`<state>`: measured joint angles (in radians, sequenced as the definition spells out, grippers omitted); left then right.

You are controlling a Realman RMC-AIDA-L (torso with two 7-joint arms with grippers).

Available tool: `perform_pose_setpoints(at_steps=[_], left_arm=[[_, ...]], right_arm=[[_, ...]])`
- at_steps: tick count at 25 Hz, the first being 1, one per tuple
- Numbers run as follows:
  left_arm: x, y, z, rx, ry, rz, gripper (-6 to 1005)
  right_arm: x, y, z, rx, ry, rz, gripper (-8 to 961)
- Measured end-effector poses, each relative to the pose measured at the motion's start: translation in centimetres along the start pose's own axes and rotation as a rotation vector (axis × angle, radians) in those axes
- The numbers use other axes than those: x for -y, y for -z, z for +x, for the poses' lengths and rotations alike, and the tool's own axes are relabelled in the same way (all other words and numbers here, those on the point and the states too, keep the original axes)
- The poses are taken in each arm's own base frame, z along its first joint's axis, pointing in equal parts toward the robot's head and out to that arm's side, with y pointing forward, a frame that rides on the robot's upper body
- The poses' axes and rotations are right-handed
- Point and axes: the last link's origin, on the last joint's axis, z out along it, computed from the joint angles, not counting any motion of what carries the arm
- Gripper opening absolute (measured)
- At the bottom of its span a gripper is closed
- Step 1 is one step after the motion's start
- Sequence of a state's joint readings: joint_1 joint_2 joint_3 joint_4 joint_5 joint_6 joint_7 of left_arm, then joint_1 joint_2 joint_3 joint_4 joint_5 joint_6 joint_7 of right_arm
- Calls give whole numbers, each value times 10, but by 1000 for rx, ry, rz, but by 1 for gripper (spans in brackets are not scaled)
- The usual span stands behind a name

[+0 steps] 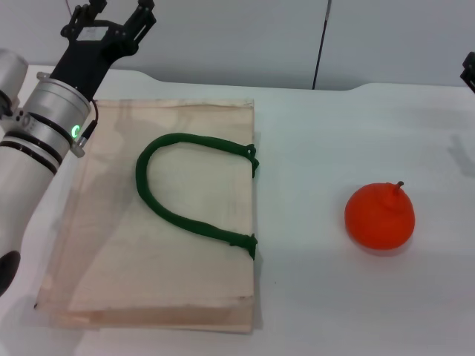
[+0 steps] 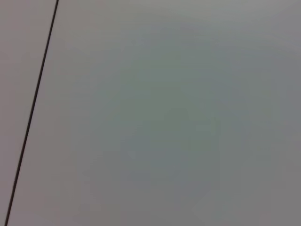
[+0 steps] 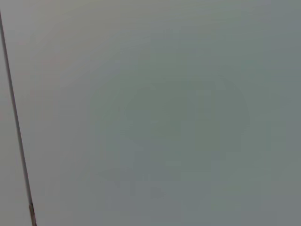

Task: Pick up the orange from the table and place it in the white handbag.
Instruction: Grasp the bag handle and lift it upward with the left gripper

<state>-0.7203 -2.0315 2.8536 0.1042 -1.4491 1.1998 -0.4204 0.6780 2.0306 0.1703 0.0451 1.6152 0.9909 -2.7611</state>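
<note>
Reaching for the orange is my step in hand: it sits on the table at the right, well apart from the white handbag, which lies flat on the left with its green handles looped on top. My left gripper hangs at the far left past the bag's far corner, fingers spread apart. Only a sliver of the right gripper shows at the far right edge; open or closed, I cannot tell. I'd come down over the fruit, straddling its widest part and clear of the stem.
</note>
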Motion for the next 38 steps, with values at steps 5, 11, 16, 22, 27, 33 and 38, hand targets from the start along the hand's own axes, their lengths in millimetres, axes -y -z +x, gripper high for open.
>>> perform_pose_setpoints(at_steps=[5, 11, 16, 22, 27, 33, 38], left_arm=[[0, 0, 0, 1, -6, -1, 880], [3, -1, 1, 0, -13, 1, 879], [3, -2, 0, 15, 36, 4, 879], [5, -18, 4, 99, 145, -76, 879], [27, -32, 28, 240, 236, -167, 879], [49, -38, 66, 441, 231, -215, 878], [51, -33, 100, 640, 207, -278, 878]], right_arm=[[0, 0, 0, 0, 0, 0, 893], [0, 0, 0, 1, 0, 0, 893], [1, 0, 0, -4, 2, 2, 893], [8, 2, 4, -25, 3, 27, 893], [11, 5, 5, -27, 1, 38, 893], [12, 5, 5, -33, 1, 42, 892], [14, 7, 7, -40, 2, 48, 892]])
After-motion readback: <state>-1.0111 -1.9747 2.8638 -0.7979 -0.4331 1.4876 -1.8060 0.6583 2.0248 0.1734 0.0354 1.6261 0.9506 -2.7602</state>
